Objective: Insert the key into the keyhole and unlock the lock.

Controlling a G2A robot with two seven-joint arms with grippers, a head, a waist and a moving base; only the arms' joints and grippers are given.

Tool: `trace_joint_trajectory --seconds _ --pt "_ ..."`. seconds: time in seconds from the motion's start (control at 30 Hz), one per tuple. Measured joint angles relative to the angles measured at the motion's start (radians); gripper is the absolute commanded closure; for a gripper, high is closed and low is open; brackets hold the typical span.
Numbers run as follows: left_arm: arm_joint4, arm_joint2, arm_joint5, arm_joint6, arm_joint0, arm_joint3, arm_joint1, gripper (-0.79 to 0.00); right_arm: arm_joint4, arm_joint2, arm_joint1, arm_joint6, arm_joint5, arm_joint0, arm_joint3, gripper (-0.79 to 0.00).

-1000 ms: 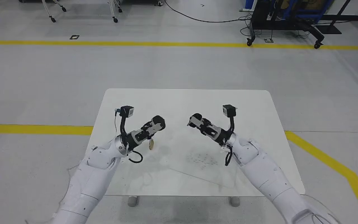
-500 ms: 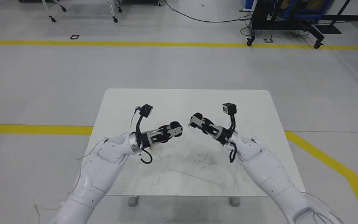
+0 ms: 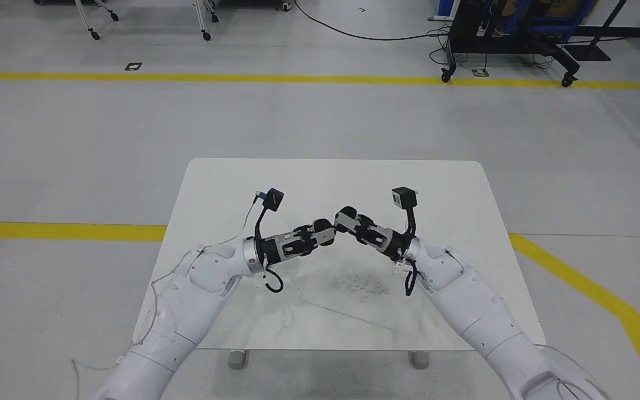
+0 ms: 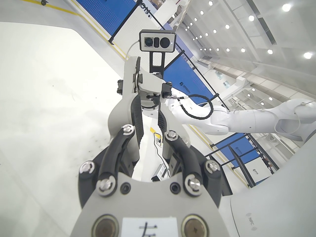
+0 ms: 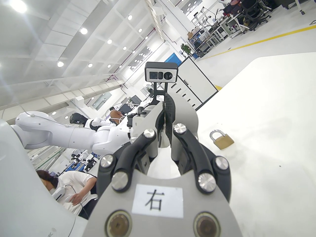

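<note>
Both sets meet tip to tip: your right fingers (image 5: pixel 169 114) pressed together, left fingers (image 4: pixel 137 117) slightly apart. The lock (image 5: pixel 221 140) lies on the surface (image 5: pixel 271 94) beside the right fingers; square your tips up before closing.

Left jaws just beside right jaws

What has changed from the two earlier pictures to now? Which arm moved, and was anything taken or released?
The left pincer swung across the table toward the right pincer and is now close in front of it. Nothing was visibly taken or let go. The right pincer stayed almost where it was. The padlock lies on the table.
</note>
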Motion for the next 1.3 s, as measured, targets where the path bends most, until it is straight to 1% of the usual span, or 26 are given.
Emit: trace_joint_trajectory --seconds 0.07,0.17,0.23,0.33,0.6,0.73,0.97,1.13,1.2,1.27,1.3 --pt "0.004 0.000 0.006 0.010 0.000 0.004 0.000 -0.108 0.001 0.000 -0.001 0.002 -0.001 0.000 0.001 0.000" --pt "0.003 -0.003 0.010 0.020 -0.001 0.012 0.000 -0.120 0.006 0.003 -0.001 0.002 -0.005 0.000 0.003 0.000" --pt "-0.003 -0.007 0.010 0.022 -0.001 0.018 0.001 -0.166 0.010 0.006 -0.001 0.002 -0.009 -0.001 0.004 0.000" --pt "-0.015 -0.015 0.006 0.019 0.000 0.024 0.004 -0.157 0.023 0.010 -0.001 0.006 -0.016 -0.003 0.002 0.000" --pt "-0.038 -0.023 0.007 0.003 0.004 0.023 0.008 -0.194 0.033 0.011 0.000 0.029 -0.013 -0.006 -0.001 0.000" --pt "-0.044 -0.018 0.005 -0.005 0.003 0.019 0.008 -0.228 0.027 0.005 -0.003 0.037 -0.008 -0.005 -0.003 0.000" --pt "-0.043 0.000 0.009 -0.009 -0.004 0.032 0.005 -0.225 0.022 0.004 -0.006 0.036 -0.009 -0.003 0.001 0.000" --pt "-0.050 0.010 0.008 -0.011 -0.011 0.038 0.003 -0.209 0.020 0.002 -0.007 0.044 -0.005 -0.002 0.002 0.000" --pt "-0.051 0.012 0.007 -0.012 -0.013 0.040 0.002 -0.182 0.016 0.001 -0.008 0.045 -0.004 -0.001 0.003 0.000" --pt "-0.052 0.014 0.008 -0.012 -0.014 0.042 0.002 -0.135 0.015 0.001 -0.008 0.045 -0.004 -0.001 0.003 0.000" --pt "-0.052 0.014 0.009 -0.012 -0.015 0.043 0.002 -0.080 0.014 0.001 -0.008 0.045 -0.005 -0.001 0.003 0.000"
